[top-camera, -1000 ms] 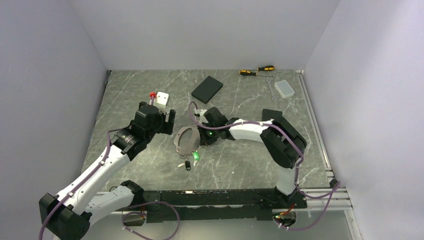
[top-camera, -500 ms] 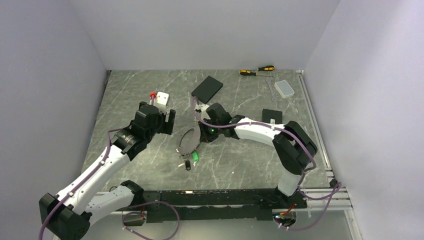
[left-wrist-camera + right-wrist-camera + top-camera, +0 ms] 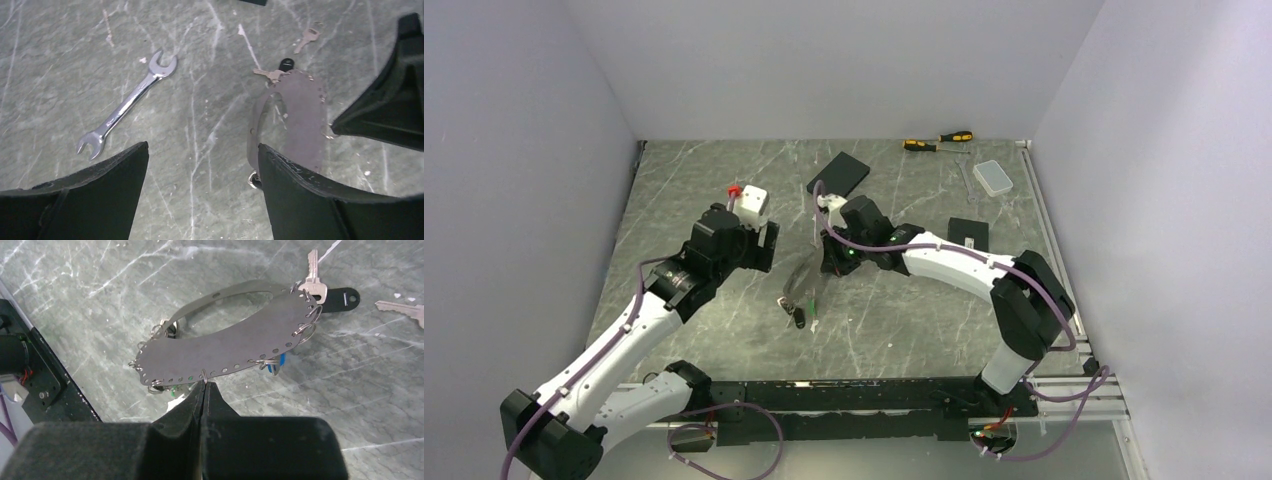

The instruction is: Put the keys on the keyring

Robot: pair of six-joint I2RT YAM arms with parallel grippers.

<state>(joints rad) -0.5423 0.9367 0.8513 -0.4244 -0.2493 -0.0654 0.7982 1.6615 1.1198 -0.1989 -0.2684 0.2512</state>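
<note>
Over the middle of the table [image 3: 894, 330], seen from above, the keyring [image 3: 808, 283] is tilted steeply, with the keys [image 3: 800, 316] bunched at its near end. From the left wrist, the left fingers [image 3: 310, 200] are spread wide and hold nothing. The keyring is just beyond their right tip and a wrench [image 3: 125, 107] lies well to the left. From the right wrist, the right fingers [image 3: 210, 405] are pressed together, pinching a little split ring on the keyring's near rim. Thin, stiff, light and slick, it will probably pivot in a pinch. A bare stretch of rim between the little split rings [image 3: 306, 332] looks the safest hold.
</note>
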